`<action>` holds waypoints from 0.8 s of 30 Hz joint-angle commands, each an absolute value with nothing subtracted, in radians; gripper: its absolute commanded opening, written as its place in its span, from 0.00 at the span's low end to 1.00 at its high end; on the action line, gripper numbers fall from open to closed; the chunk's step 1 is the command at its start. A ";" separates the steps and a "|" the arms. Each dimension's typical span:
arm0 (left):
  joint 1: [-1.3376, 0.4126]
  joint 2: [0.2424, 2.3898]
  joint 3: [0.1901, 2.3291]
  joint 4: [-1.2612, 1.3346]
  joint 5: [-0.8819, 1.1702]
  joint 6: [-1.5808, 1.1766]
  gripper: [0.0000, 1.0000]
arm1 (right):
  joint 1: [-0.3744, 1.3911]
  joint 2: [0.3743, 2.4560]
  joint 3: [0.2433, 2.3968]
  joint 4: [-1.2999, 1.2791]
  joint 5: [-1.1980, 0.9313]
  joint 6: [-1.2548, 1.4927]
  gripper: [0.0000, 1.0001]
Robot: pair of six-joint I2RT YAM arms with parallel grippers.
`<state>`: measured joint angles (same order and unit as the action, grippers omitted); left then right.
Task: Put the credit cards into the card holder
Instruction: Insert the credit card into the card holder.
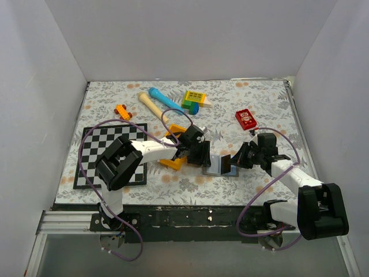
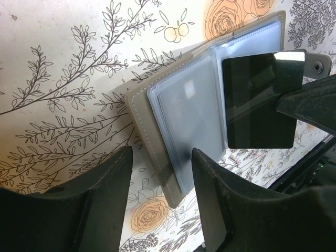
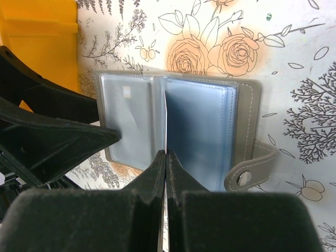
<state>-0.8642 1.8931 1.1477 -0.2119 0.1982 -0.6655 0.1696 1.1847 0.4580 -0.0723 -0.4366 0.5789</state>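
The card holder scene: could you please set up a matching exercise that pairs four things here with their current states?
Things:
1. card holder
2. credit card
3. left end effector
4. right end effector

States:
A. shut on a thin black edge
B. lying open on the floral cloth, pale pockets up
C. jaws apart at the holder's edge
D. held over the open pockets

Pairs: 1-B, 2-D, 3-C, 4-A
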 commanded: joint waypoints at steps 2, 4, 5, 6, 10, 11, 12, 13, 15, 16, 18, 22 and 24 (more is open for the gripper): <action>-0.868 1.894 1.178 -0.221 0.187 -0.658 0.48 | 0.164 1.183 0.468 -0.051 -0.422 0.569 0.01; -0.868 1.898 1.181 -0.219 0.189 -0.658 0.48 | 0.164 1.198 0.472 -0.051 -0.439 0.569 0.01; -0.868 1.899 1.181 -0.219 0.187 -0.658 0.48 | 0.164 1.204 0.472 -0.048 -0.445 0.580 0.01; -0.868 1.899 1.181 -0.218 0.189 -0.658 0.47 | 0.164 1.213 0.471 -0.038 -0.455 0.584 0.01; -0.868 1.905 1.183 -0.221 0.190 -0.655 0.47 | 0.164 1.249 0.465 -0.011 -0.509 0.600 0.01; -0.868 1.908 1.184 -0.218 0.190 -0.655 0.47 | 0.164 1.255 0.462 0.027 -0.520 0.604 0.01; -0.868 1.910 1.186 -0.216 0.192 -0.657 0.47 | 0.164 1.259 0.459 0.037 -0.525 0.606 0.01; -0.868 1.913 1.186 -0.218 0.192 -0.657 0.47 | 0.164 1.262 0.457 0.049 -0.531 0.606 0.01; -0.868 1.913 1.186 -0.218 0.193 -0.655 0.46 | 0.164 1.267 0.456 0.054 -0.534 0.606 0.01; -0.868 1.916 1.184 -0.216 0.193 -0.653 0.45 | 0.164 1.270 0.454 0.058 -0.538 0.604 0.01; -0.868 1.919 1.184 -0.215 0.193 -0.653 0.42 | 0.164 1.276 0.454 0.072 -0.552 0.606 0.01; -0.868 1.928 1.186 -0.212 0.198 -0.652 0.33 | 0.164 1.289 0.453 0.090 -0.577 0.606 0.01; -0.868 1.933 1.187 -0.210 0.198 -0.652 0.32 | 0.164 1.296 0.453 0.091 -0.577 0.604 0.01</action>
